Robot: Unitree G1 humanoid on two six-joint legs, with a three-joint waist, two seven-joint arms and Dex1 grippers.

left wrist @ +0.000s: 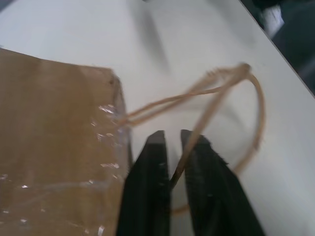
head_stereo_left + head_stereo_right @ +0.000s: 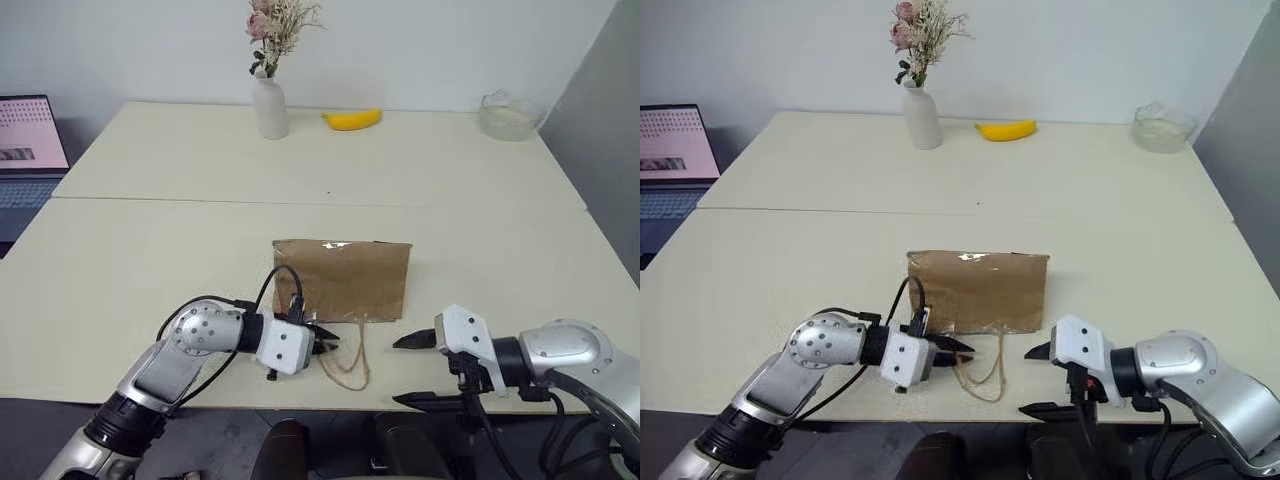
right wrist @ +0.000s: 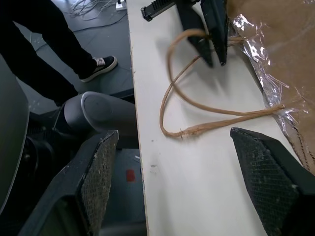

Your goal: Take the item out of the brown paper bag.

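The brown paper bag [image 2: 343, 279] lies flat on the near table, its two tan cord handles [image 2: 350, 368] spilling toward the front edge. My left gripper [image 2: 325, 340] is at the bag's near left corner, shut on one cord handle [image 1: 211, 105], which runs between its black fingers [image 1: 147, 177]. My right gripper [image 2: 396, 371] stands open just right of the handles, over the table's front edge, nothing between its fingers [image 3: 256, 157]. The right wrist view shows the left gripper [image 3: 209, 37] pinching the cord. The item is hidden.
On the far table stand a white vase with dried flowers [image 2: 270, 105], a yellow banana [image 2: 352, 119] and a glass bowl [image 2: 510, 115]. A laptop [image 2: 30, 135] sits at the far left. A person's legs [image 3: 59, 44] stand beside the table's front edge.
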